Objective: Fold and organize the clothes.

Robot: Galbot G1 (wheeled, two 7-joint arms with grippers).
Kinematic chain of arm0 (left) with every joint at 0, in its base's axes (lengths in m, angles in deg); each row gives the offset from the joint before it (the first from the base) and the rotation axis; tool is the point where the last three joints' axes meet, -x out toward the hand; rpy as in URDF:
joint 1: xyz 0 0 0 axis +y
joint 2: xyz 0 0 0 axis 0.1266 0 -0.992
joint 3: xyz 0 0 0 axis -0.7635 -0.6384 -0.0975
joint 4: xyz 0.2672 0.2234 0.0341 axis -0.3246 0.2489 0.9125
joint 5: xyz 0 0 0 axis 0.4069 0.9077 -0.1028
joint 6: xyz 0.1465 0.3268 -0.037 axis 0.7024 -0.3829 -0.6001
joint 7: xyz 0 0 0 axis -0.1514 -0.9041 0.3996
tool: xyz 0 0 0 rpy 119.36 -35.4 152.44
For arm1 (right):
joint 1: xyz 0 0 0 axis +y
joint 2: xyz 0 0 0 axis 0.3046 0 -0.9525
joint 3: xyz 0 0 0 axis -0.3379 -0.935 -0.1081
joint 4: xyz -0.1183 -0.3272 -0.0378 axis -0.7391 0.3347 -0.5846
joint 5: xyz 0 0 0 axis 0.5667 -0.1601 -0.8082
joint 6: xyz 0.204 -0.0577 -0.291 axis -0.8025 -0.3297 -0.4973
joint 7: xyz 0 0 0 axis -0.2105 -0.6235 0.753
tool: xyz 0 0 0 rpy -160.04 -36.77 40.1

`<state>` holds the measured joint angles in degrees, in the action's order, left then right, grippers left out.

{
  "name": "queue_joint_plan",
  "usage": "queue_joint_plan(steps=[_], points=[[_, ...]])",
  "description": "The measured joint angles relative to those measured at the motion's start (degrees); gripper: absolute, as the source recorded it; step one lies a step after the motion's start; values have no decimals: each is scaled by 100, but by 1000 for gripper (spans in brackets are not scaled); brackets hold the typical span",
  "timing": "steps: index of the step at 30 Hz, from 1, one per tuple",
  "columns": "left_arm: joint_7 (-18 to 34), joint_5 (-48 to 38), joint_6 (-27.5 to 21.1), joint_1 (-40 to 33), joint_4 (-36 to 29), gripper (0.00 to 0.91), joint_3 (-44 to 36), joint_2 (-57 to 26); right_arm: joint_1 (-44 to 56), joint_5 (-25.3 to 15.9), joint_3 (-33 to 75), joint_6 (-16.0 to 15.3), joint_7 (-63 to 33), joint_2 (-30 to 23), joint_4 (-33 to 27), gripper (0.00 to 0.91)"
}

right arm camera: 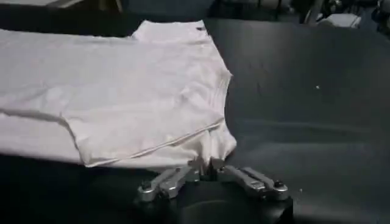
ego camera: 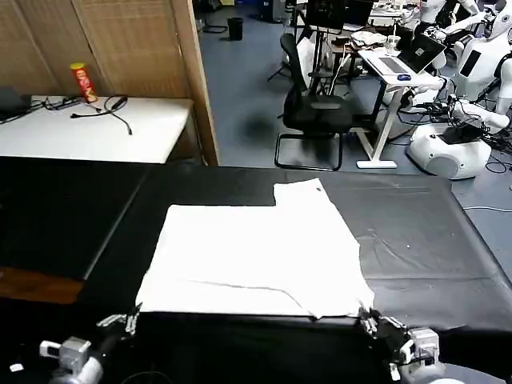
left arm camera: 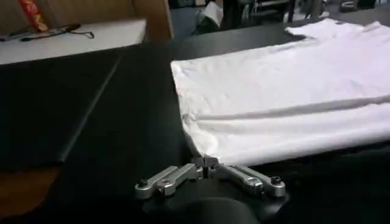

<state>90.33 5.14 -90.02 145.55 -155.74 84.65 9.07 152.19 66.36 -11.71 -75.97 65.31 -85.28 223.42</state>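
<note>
The clothes are one white T-shirt [ego camera: 256,252], lying flat and plain side up on the black tablecloth [ego camera: 416,240], with a sleeve [ego camera: 300,192] sticking out at the far side. My left gripper [ego camera: 128,320] sits at the shirt's near left corner, fingers shut together with the cloth edge [left arm camera: 204,152] at their tips [left arm camera: 206,162]. My right gripper [ego camera: 366,320] is at the near right corner. It is shut on the hem, which bunches up between its fingertips [right arm camera: 207,163]. A fold line runs across the shirt [right arm camera: 122,109] near the front.
A white side table [ego camera: 96,128] with cables and a red can [ego camera: 82,82] stands at the back left. Beyond the black table are an office chair [ego camera: 316,104], a desk with a laptop [ego camera: 400,60] and white robots [ego camera: 456,136]. Bare tablecloth lies on both sides of the shirt.
</note>
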Motion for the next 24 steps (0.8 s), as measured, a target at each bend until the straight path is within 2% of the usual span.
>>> queue_joint_plan(steps=[2,6,8,10,16,24], points=[[44,-1,-40,35,-69,878,38,34,27,59,54,25,18,5,127,878],[-50,-2,-58,27,-238,878,176,87,-149,332,185,475,137,86,272,878],[-94,-77,-50,-87,-265,878,224,81,-407,282,164,725,242,142,215,878],[-58,-213,2,-291,-233,878,222,67,-836,252,92,848,283,200,-9,878],[234,-859,-216,-1720,332,878,-110,-36,-2639,82,-485,921,254,223,-1217,878],[303,-1554,-499,-3935,1685,878,-905,-323,-4962,-127,-1490,943,229,-5,-3190,878]])
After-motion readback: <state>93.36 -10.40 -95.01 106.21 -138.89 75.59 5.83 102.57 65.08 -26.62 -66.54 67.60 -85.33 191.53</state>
